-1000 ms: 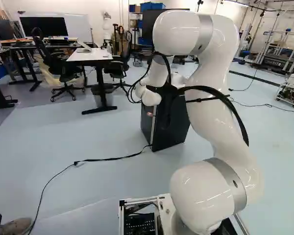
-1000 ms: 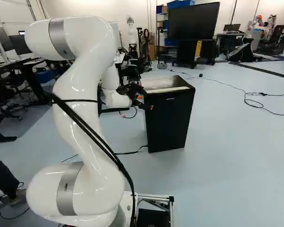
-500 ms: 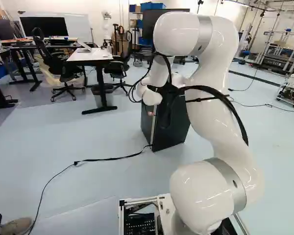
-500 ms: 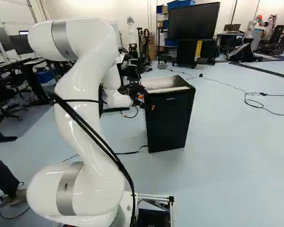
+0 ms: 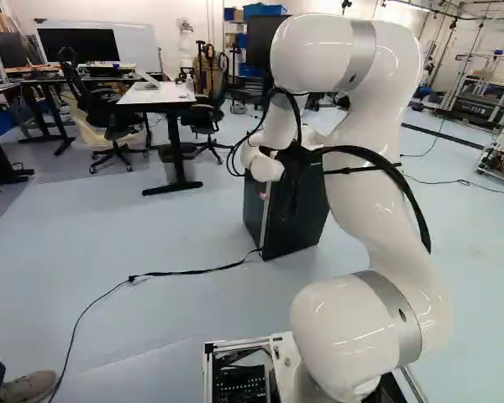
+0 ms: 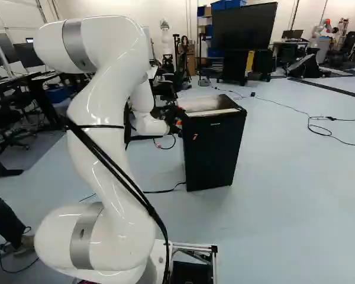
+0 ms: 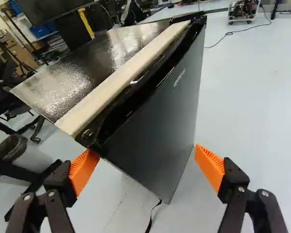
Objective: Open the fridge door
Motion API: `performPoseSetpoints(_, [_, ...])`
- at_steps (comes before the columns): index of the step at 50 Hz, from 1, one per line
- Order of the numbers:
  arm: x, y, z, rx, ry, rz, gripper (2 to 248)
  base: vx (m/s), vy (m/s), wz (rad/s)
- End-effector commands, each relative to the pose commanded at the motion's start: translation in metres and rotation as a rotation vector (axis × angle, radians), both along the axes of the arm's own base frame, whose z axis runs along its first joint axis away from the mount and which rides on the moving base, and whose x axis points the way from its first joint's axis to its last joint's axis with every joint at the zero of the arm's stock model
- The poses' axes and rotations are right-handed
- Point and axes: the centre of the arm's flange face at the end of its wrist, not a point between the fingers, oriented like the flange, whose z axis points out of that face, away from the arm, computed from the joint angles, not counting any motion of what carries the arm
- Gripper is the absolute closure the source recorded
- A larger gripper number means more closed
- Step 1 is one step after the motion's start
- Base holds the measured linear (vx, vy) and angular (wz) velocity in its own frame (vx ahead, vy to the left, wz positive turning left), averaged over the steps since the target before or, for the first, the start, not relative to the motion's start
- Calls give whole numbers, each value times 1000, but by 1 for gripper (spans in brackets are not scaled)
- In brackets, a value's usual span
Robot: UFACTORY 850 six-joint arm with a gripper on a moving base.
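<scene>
Pale floor (image 6: pixel 296 183) lies beneath the black fridge (image 6: pixel 213 157), ahead of the white arm (image 6: pixel 100 112); its door (image 7: pixel 155 116) looks closed; the fingers (image 6: pixel 178 122) stand spread wide near the fridge's upper corner.

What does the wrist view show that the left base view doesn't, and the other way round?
Only the wrist view: both orange pads, standing well apart, and the pale strip along the fridge's top.
Only the left base view: my white arm and the desk's white top.
Both: the black fridge and the cable at its foot.
</scene>
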Motion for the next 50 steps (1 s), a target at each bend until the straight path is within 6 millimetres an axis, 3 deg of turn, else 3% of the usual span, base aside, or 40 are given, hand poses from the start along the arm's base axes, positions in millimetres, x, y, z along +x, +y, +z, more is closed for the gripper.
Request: performPoseSetpoints(50, [-122, -22, -12, 265, 158, -466, 3, -1, -3, -7])
